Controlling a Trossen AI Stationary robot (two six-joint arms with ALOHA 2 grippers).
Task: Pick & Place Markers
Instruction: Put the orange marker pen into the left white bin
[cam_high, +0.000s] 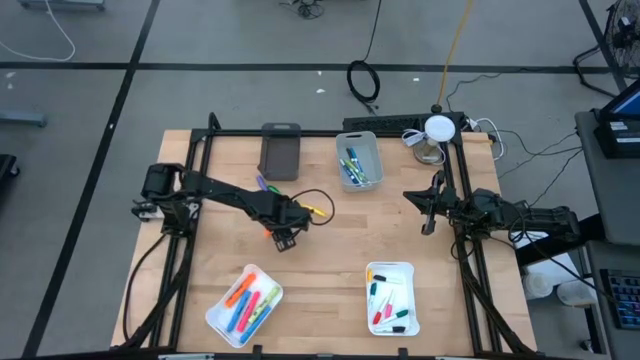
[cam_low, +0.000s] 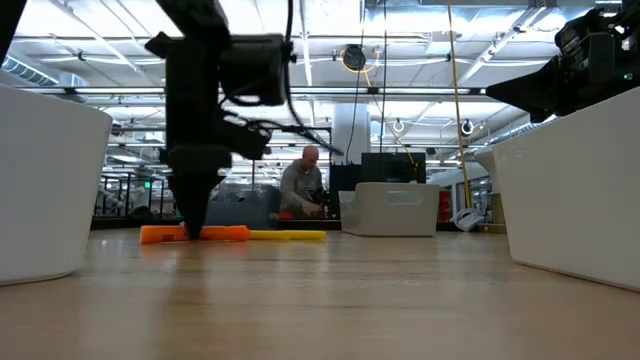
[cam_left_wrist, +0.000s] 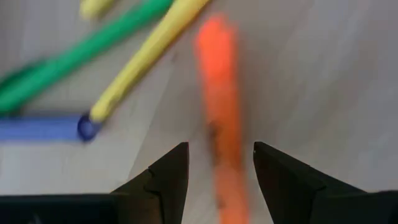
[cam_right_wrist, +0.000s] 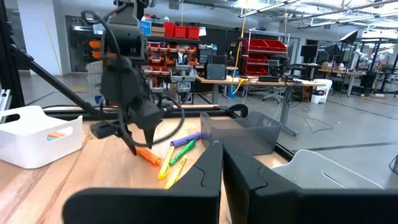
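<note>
One orange marker (cam_left_wrist: 221, 118) — between left hand's (cam_left_wrist: 219, 180) fingers.

Both arms are matte black, chunky jointed tubes with boxy wrist housings. The left claw (cam_left_wrist: 214, 180) has two dark wedge-shaped fingers (cam_left_wrist: 168, 177) tapering to blunt tips. A thin black cable loops off its wrist. The right claw (cam_right_wrist: 222, 168) has the same dark angular fingers.

Left end effector (cam_low: 193, 228) tips straddle the orange marker (cam_low: 195, 234) (yellow marker (cam_low: 290, 236) adjoining).
</note>
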